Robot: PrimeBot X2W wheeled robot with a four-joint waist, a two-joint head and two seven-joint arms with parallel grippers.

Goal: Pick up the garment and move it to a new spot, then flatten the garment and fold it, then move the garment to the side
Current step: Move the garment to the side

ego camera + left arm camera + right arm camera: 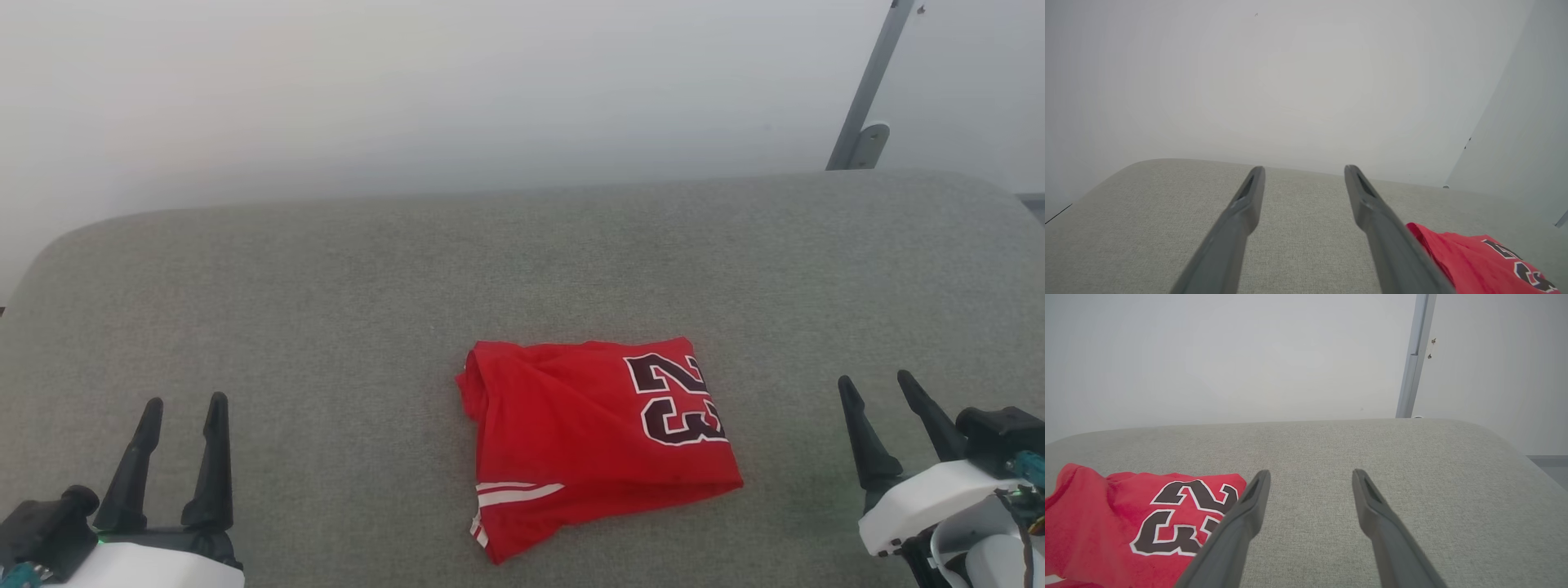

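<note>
While apart from garment (592, 437), hands agape, empty.

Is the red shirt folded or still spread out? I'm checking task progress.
Folded. The garment lies as a compact block on the grey surface, number 23 on top, striped trim at its near corner. Both grippers, left and right, are open and apart from it.

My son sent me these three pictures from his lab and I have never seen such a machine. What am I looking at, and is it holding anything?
This is a two-armed robot seen through its own cameras. The head view looks down from its head: the left gripper and right gripper are the pairs of dark fingers at the lower corners. The other two pictures come from cameras on each wrist, looking along that arm's fingers. A folded red garment, printed with the number 23, lies on the grey padded surface between the arms. Both grippers are open and hold nothing.
</note>
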